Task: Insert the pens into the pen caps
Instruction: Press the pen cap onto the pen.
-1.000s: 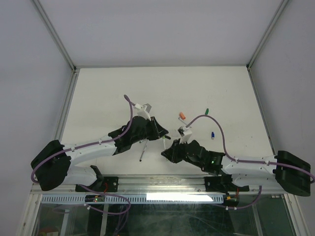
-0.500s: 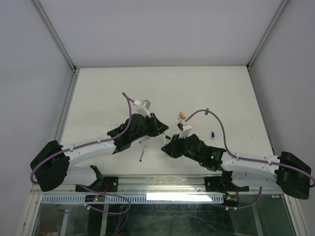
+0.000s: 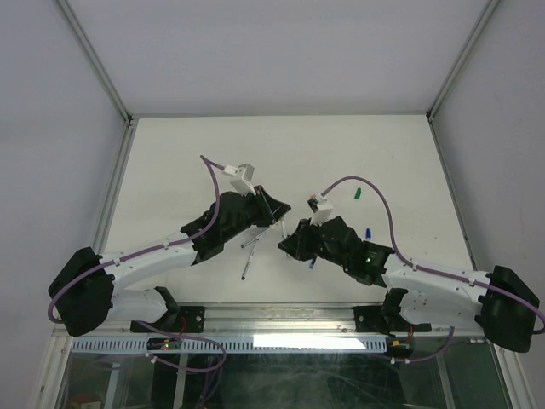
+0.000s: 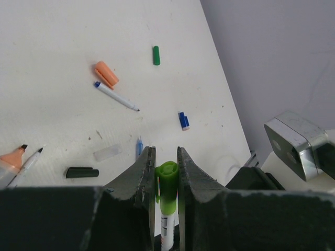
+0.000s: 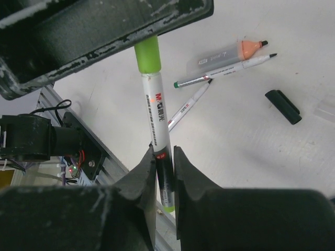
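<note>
Fingers [image 4: 142, 168] of the left gripper [image 4: 165, 152] are clenched on a light green cap [image 4: 167, 175], which stands upright between the pads, well above the table [image 4: 52, 42]. Seen from the right wrist, that cap sits on the upper end of a white marker [image 5: 157, 117], in line with its barrel. The left fingers hide the cap's far part, so it cannot be told whether it is pushed fully home.

Lower down the same barrel, the right gripper [image 5: 164, 156] is pinched shut on the marker, near its other light green end. One arm has the cap and the other the pen, gripped at opposite ends. That arrangement probably lets the two arms press toward each other along the pen's axis without bending it. The step in hand looks like the seating push, or the check just after it.

The rest of the work lies loose on the table, spread out in the left wrist view. An orange highlighter [image 4: 11, 157] and a thin dark-tipped pen [image 4: 29, 159] lie at the left edge, with a black cap [image 4: 82, 172] near them. Further out, an orange cap [image 4: 106, 74] lies just beside the blue end of a thin white pen [image 4: 116, 97]. A dark green cap [image 4: 156, 55] lies beyond — well apart from the others — and a blue cap [image 4: 183, 120] lies to the right. None of these caps is on a pen, so most of the pairing appears not yet done.
</note>
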`<state>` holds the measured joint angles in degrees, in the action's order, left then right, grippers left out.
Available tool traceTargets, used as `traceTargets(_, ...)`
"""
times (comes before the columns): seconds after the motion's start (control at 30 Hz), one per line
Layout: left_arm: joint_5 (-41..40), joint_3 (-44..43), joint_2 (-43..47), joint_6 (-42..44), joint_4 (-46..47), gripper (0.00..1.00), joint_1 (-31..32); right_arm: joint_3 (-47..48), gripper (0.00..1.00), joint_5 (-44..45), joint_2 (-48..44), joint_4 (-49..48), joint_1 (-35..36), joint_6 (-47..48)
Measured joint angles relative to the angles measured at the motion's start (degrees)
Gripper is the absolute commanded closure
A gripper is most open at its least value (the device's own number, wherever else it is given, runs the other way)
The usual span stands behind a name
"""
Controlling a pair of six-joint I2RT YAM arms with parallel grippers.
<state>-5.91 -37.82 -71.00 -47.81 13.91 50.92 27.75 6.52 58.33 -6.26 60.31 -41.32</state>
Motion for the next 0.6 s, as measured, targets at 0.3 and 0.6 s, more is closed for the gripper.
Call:
traceTargets(0.3, -3.3, -2.9, 0.0, 2.6, 3.4, 1.00, -0.4, 9.0, 1.00, -8.6, 3.5, 5.7, -7.8, 7.9)
traceTargets(0.6, -6.6, -4.1, -0.1, 4.9, 7.2, 1.00, -0.4, 18.7, 1.00, -14.0, 8.5, 13.6, -12.9, 24.1)
